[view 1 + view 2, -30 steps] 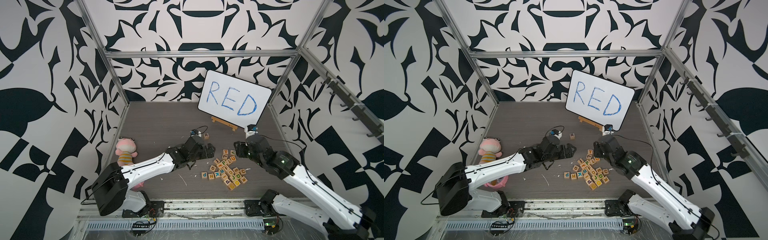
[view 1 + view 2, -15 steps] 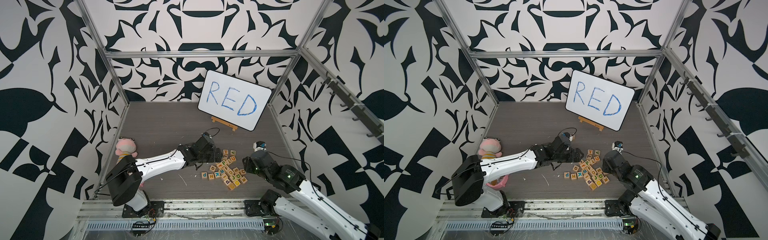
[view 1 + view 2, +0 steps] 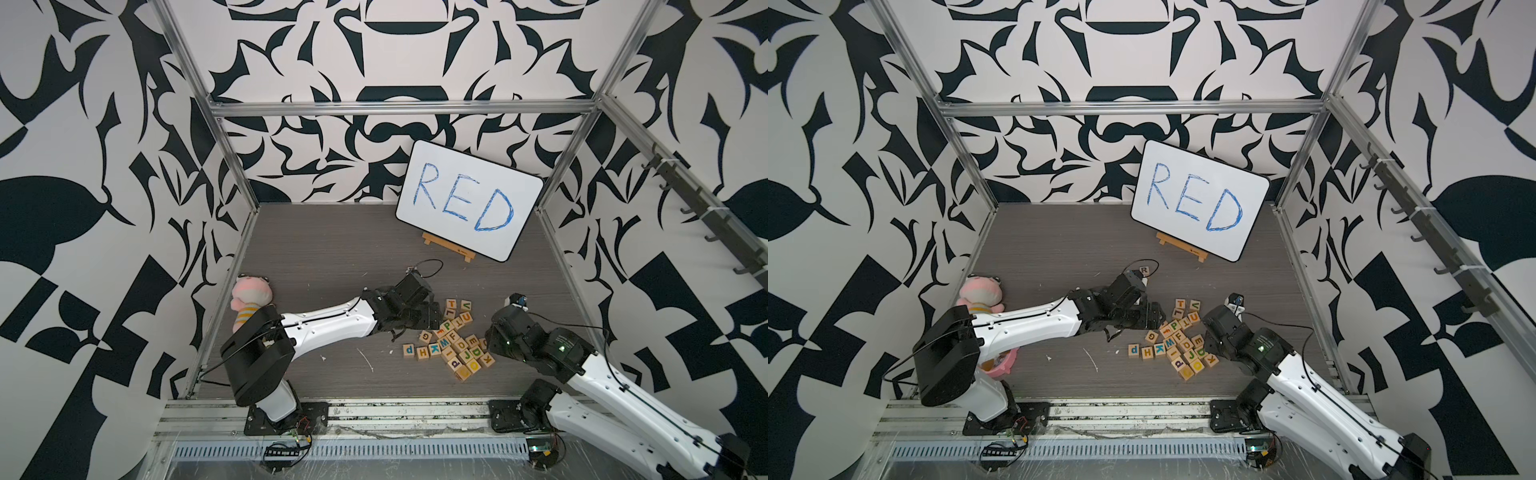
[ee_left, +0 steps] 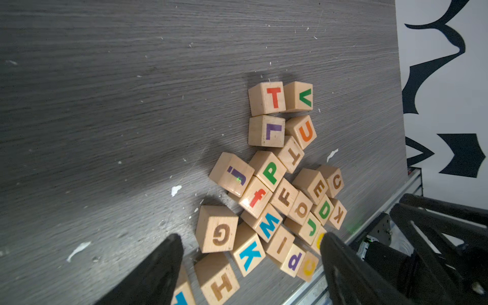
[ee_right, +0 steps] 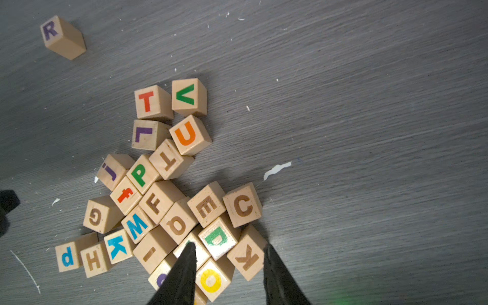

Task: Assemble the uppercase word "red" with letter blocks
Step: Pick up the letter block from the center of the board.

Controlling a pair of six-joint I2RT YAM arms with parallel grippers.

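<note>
In both top views, the letter blocks [image 3: 451, 338] are seen heaped on the grey table [image 3: 332, 249], at 6 o'clock from the whiteboard [image 3: 469, 199]. The left gripper [image 3: 434, 318] is held at the heap's 10 o'clock edge and the right gripper [image 3: 1212, 332] at its 3 o'clock edge. A plush toy [image 3: 251, 295] is seen well apart at 9 o'clock. In a top view, the R block [image 3: 1144, 270] is found alone at 11 o'clock of the heap.

In the left wrist view, the left gripper [image 4: 250, 237] is shown released, its 2 fingers spread with nothing clasped. The E block [image 4: 313, 186] and the D block [image 4: 323, 210] are seen touching inside the heap.

In the right wrist view, the right gripper [image 5: 228, 247] is shown parted and empty above the heap. The green-printed D block [image 5: 219, 239] lies just beside 1 finger, with the brown-printed E block [image 5: 207, 207] touching it. The R block [image 5: 62, 37], printed in what looks like purple, is seen apart from the other cubes.
</note>
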